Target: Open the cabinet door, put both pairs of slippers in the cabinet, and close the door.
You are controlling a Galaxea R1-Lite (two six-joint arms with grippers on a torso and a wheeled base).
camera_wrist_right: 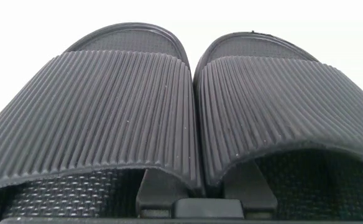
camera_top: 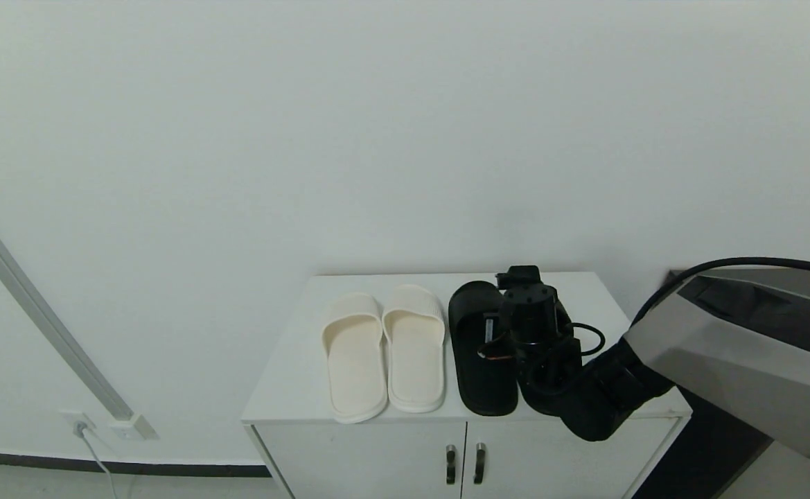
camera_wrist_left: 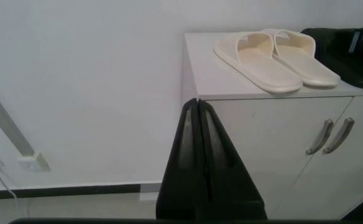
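A white cabinet [camera_top: 287, 388] stands against the wall with both doors closed, their handles [camera_top: 464, 464] side by side. On its top lies a pair of white slippers [camera_top: 382, 353] and, beside them, a pair of black slippers [camera_top: 481, 360]. My right arm's wrist [camera_top: 540, 339] hangs over the black pair and hides one of them. In the right wrist view my right gripper [camera_wrist_right: 200, 183] is nearly shut, one finger [camera_wrist_right: 153, 186] under each ribbed strap of the black slippers [camera_wrist_right: 107, 106], straddling their touching inner sides. My left gripper [camera_wrist_left: 197, 109] is shut on nothing, off the cabinet's [camera_wrist_left: 262, 143] left corner.
A wall socket [camera_top: 75, 419] with a hanging cable and a slanted grey conduit [camera_top: 30, 298] lie left of the cabinet. There is open floor on that side. The door handles [camera_wrist_left: 330, 135] are below the left gripper's height.
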